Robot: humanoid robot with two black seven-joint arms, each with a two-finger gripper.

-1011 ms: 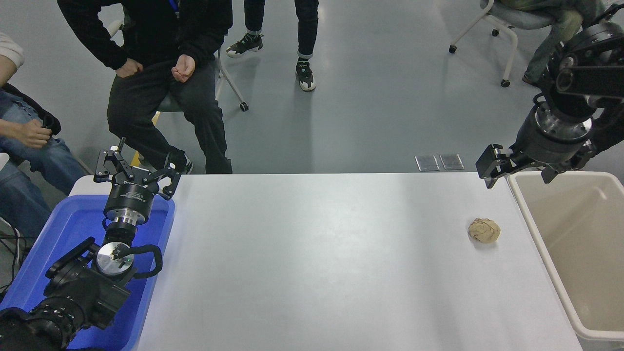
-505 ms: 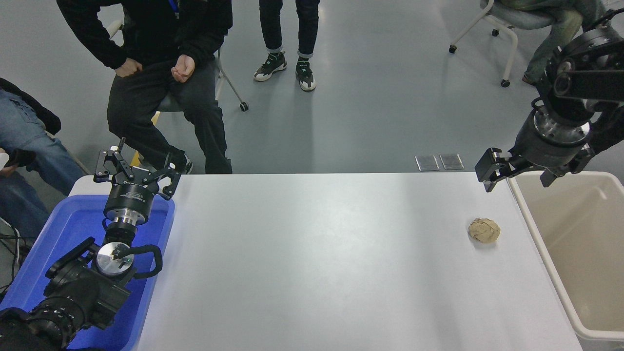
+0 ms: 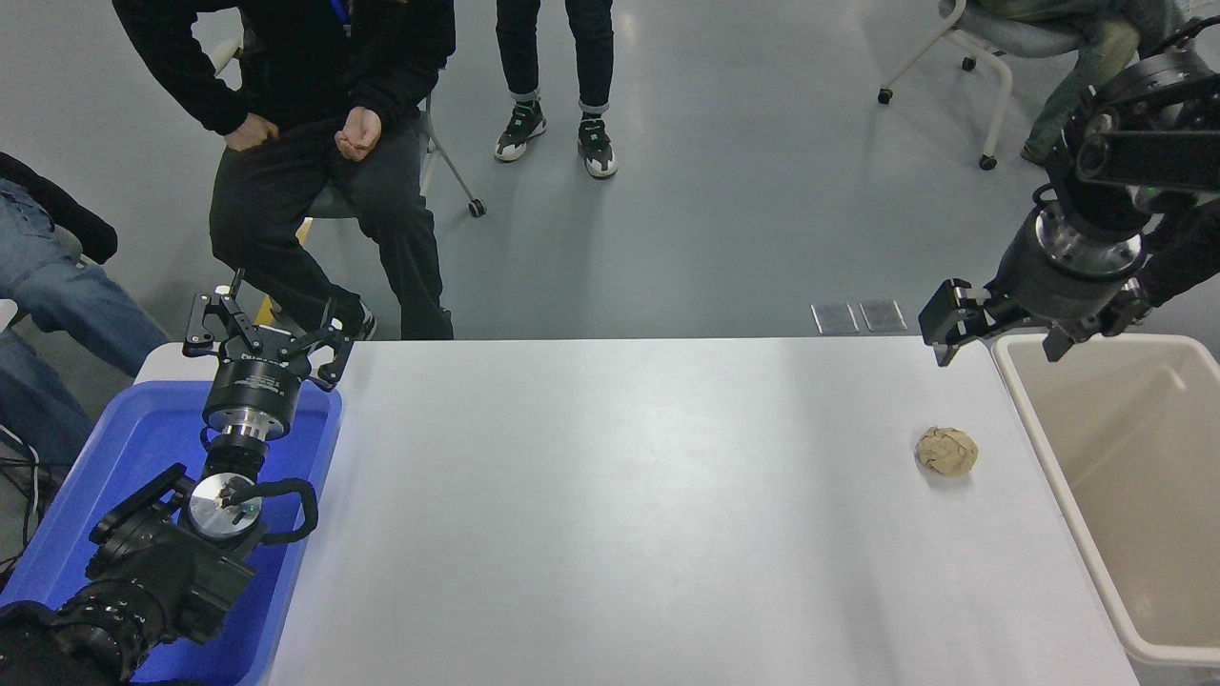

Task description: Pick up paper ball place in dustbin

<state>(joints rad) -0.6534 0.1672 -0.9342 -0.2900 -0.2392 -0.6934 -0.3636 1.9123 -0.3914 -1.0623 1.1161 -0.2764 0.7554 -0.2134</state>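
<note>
The tan crumpled paper ball (image 3: 946, 451) lies on the white table (image 3: 620, 495) near its right side. Just right of it stands the beige dustbin (image 3: 1067, 519), deep and with nothing visible inside. My right gripper (image 3: 1001, 340) hangs open above the dustbin's far left corner, behind the ball and apart from it, with nothing between its fingers. My left gripper (image 3: 262, 329) is parked at the lower left over the blue tray, fingers spread open and holding nothing.
A shallow blue tray (image 3: 315, 419) sits at the table's left edge under the left arm. Seated and standing people are at the far side and the left. A wheeled chair (image 3: 982, 57) stands at the top right.
My right gripper has drifted slightly left and up above the dustbin's corner. The person standing at the far side shifted their feet; the person at the left drew their hand back.
</note>
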